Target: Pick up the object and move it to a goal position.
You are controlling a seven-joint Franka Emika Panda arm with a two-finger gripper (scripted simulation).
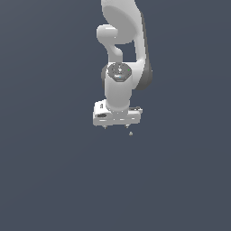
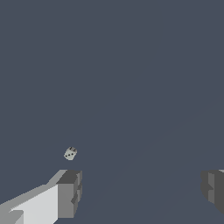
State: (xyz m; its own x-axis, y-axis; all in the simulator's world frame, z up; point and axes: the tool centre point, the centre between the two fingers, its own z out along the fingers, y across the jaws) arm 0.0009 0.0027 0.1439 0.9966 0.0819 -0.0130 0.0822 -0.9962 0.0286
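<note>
The wrist view showed a plain dark slate surface. The gripper had its two grey fingertips set wide apart with nothing between them. The object, a small pale grey-beige cube with dark dots on its faces, lay just beyond one fingertip, clear of it.
</note>
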